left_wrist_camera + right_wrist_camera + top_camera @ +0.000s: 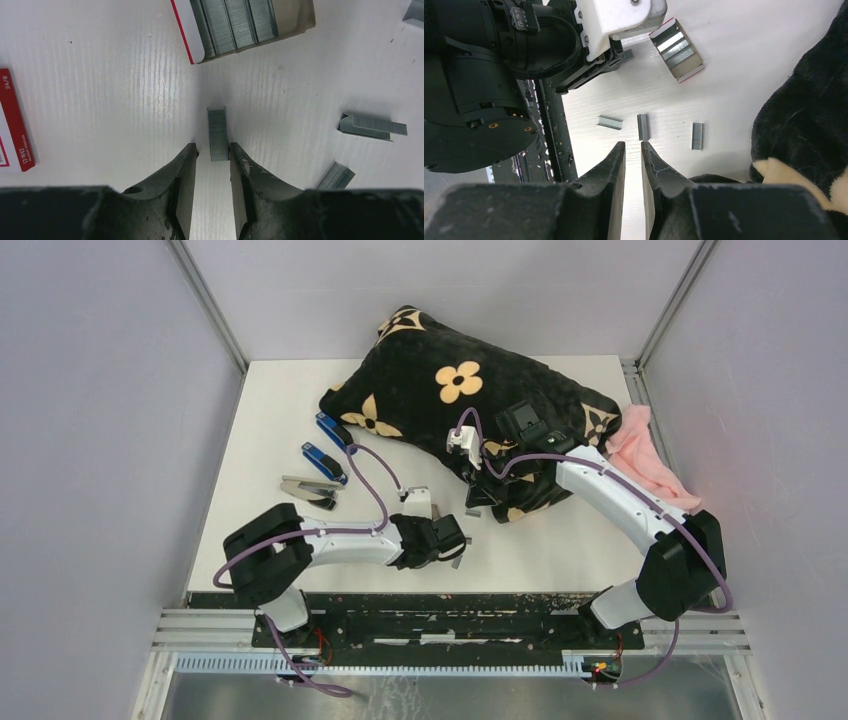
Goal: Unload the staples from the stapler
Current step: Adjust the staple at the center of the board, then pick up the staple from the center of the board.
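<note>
Left claw (pixel 212 150): partly spread, its tips on either side of the near end of one staple strip (pixel 218 131) at frame centre. The right tip touches the strip, the left tip stands just apart, and nothing is pinched yet.
Right claw (pixel 633 146): narrowly parted and empty, above loose strips.
Staples: loose strips lie flat on the white surface (pixel 100 100), with another strip (pixel 372 126) at mid-right.
Stapler (pixel 308 490): silver, lying open at the left of the top view, well apart from both claws.
Step in hand (judged): pinching the centred strip. Centre it between the tips, then close squarely and gently, since joined staples may skid or snap.
Surroundings: staple tray (pixel 306 15) at top centre, red-and-white sleeve (pixel 12 125) at the left edge, black flowered pillow (pixel 520 390) at upper right.
Obstacles (judged): the claws sit close together, so collision is the risk.
</note>
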`<state>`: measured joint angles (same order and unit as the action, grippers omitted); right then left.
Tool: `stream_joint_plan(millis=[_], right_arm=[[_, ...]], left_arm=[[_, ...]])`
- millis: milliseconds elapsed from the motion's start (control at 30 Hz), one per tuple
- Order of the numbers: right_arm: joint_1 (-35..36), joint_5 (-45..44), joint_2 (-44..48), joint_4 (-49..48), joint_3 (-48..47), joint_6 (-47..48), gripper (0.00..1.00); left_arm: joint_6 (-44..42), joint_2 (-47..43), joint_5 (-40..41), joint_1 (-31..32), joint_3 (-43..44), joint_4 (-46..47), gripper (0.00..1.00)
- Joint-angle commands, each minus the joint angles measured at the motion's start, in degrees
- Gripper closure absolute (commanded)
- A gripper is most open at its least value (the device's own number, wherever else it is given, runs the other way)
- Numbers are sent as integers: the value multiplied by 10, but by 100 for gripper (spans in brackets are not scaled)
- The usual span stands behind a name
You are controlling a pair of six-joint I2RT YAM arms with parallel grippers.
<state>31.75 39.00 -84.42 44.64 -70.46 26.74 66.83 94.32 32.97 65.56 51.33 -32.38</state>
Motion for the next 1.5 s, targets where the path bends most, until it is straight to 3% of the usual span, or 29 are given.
stream_joint_plan(millis=[0, 300, 533, 867, 967, 1167, 1367, 1467], right_arm=[[-2, 6, 23, -17, 1, -2, 77], [-3, 7, 24, -15, 1, -1, 77], [-4, 20, 24, -14, -4, -8, 77], [-6, 24, 21, -12, -2, -7, 77], [-8, 25, 21, -13, -3, -8, 77], [-8, 25, 17, -13, -3, -6, 77], [-9, 24, 14, -13, -2, -8, 77], [-8, 24, 13, -13, -2, -7, 77]], left_arm=[[-91, -32, 23, 2, -21, 19, 60], [-231, -235, -43, 5, -156, 203, 41], [-241, -349, -20, 1, -241, 344, 18], [-246, -349, -100, -31, -296, 411, 15], [-234, -337, -107, -40, -289, 389, 16], [-207, -279, -82, -41, -200, 224, 18], [-218, -211, -86, -41, -161, 197, 19], [-243, -179, -89, -41, -143, 182, 25]])
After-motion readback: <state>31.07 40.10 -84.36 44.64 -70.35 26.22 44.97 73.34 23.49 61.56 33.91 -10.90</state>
